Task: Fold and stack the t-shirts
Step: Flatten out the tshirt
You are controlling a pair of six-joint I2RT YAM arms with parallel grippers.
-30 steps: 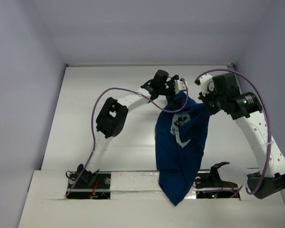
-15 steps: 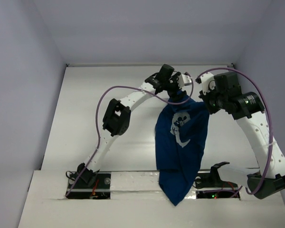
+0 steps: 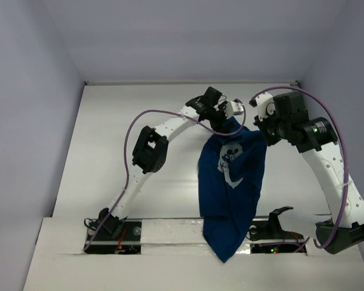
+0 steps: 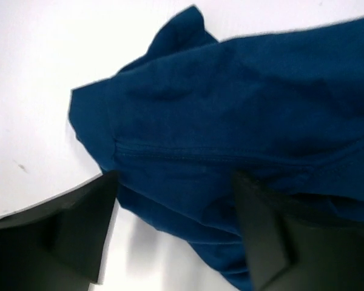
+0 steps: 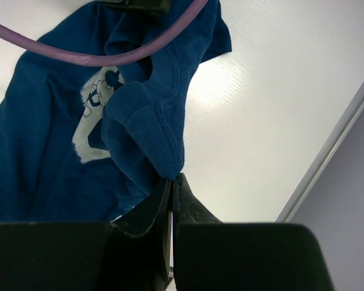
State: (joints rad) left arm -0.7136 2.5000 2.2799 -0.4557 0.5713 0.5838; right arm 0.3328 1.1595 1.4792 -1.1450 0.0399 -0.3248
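**Left arm closes in on the shirt's free end.** Over the last second the left claw [image 3: 226, 116] has swung slightly right along the upper centre of the overhead frame, its elbow following. It now sits over the top end of the shirt [image 3: 230, 188]. The wrist view shows its jaws spread wide, with a sleeve and seam lying flat on the table [image 3: 121, 157] between them and nothing gripped.

The right claw [image 5: 171, 180], right of centre, is pinched tight on a hemmed fold of cloth just beside the white print [image 3: 229, 163].

The shirt itself has barely shifted. It lies as a long, bunched strip from the upper centre down the middle right of the frame, and its lower tip hangs over the table's near edge at the bottom.

Folding has evidently not begun. The left arm's approach looks like preparation for a second grip, so the two arms can spread the garment flat.
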